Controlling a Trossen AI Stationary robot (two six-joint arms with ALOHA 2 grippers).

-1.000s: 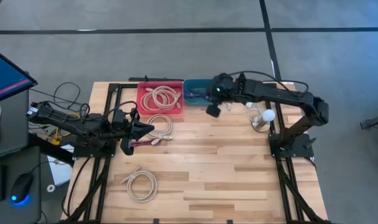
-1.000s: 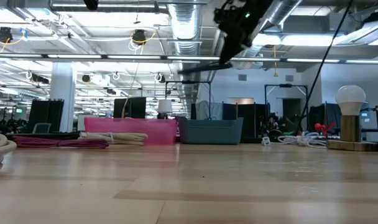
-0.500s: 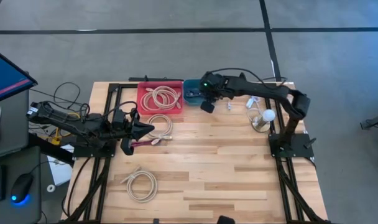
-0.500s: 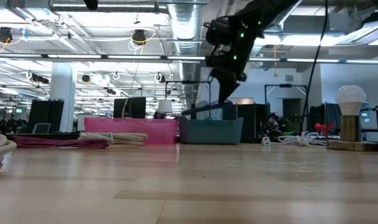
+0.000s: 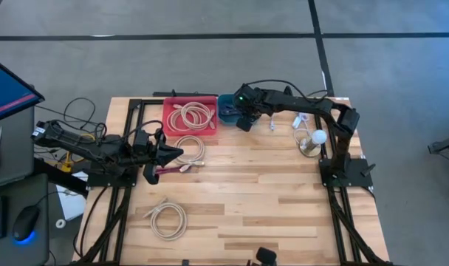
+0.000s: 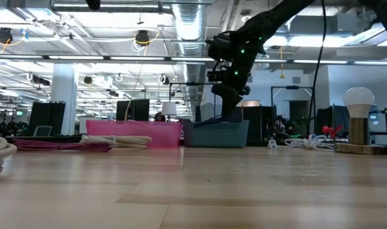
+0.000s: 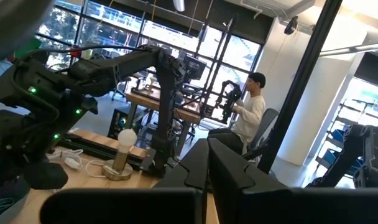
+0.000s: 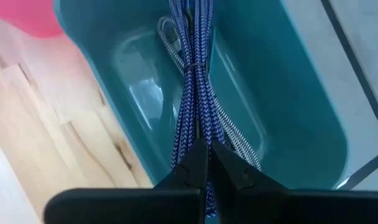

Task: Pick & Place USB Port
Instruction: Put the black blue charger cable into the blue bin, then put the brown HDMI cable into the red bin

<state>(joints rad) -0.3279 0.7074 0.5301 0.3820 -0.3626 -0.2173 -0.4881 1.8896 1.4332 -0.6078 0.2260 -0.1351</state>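
Observation:
The USB item is a bundle of blue braided cable (image 8: 195,81), tied at its middle. It hangs over and into a teal bin (image 5: 227,109) at the table's far edge. My right gripper (image 5: 244,122) is above the bin's right part, slanting down, shut on the bundle. In the low view the right gripper (image 6: 230,109) is just above the bin's rim (image 6: 216,124). A thin whitish cable (image 8: 239,134) lies in the bin under the bundle. My left gripper (image 5: 174,154) waits shut at the table's left, raised and holding nothing. My right gripper pinches the blue bundle's near end (image 8: 200,138) between its two fingertips. The fingers slant down from the table's right side and lie along the bundle. The bundle runs straight on ahead of the fingers into the teal bin; its far end leaves the picture.
A red bin (image 5: 189,115) with a coiled beige cable stands just left of the teal bin. Two more beige coils (image 5: 192,148) (image 5: 168,219) lie on the wood. A bulb lamp (image 5: 314,140) and white cables stand at the far right. A person sits beyond the table.
My right gripper has come down and gone toward the table's left and far edge, from high above the table to just over the teal bin. It tipped further downward and stayed shut on the blue bundle, which now reaches into the bin.

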